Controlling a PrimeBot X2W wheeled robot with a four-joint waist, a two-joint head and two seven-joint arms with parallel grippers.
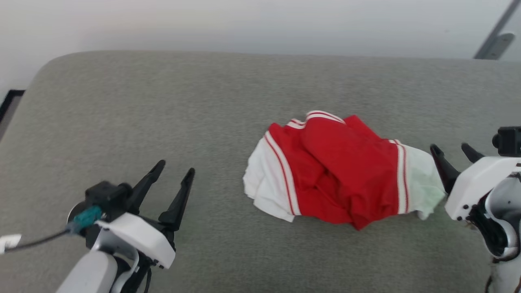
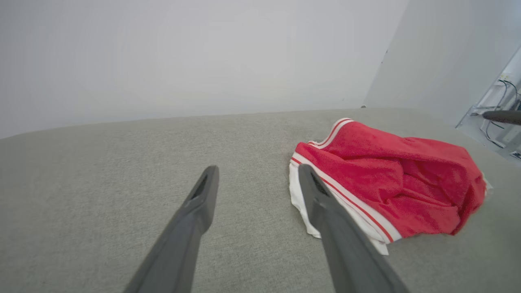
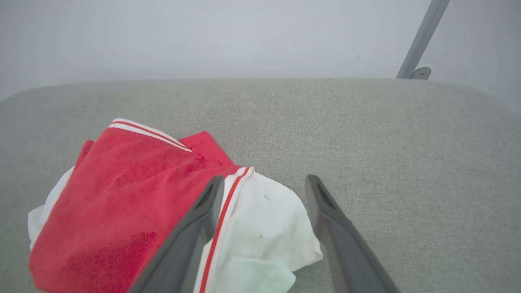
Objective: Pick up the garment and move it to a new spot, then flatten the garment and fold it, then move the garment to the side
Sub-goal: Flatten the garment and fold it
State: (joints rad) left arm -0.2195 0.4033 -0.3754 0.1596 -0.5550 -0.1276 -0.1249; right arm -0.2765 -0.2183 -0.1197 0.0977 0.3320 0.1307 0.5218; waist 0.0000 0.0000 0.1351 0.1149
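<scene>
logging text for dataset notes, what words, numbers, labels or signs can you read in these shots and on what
None can be read.
The red and white jersey lies crumpled on the grey cushion; its visible folds show striped trim but no lettering or number.
The small white tag at the lower left edge of the head view is too small to show any print.
</scene>
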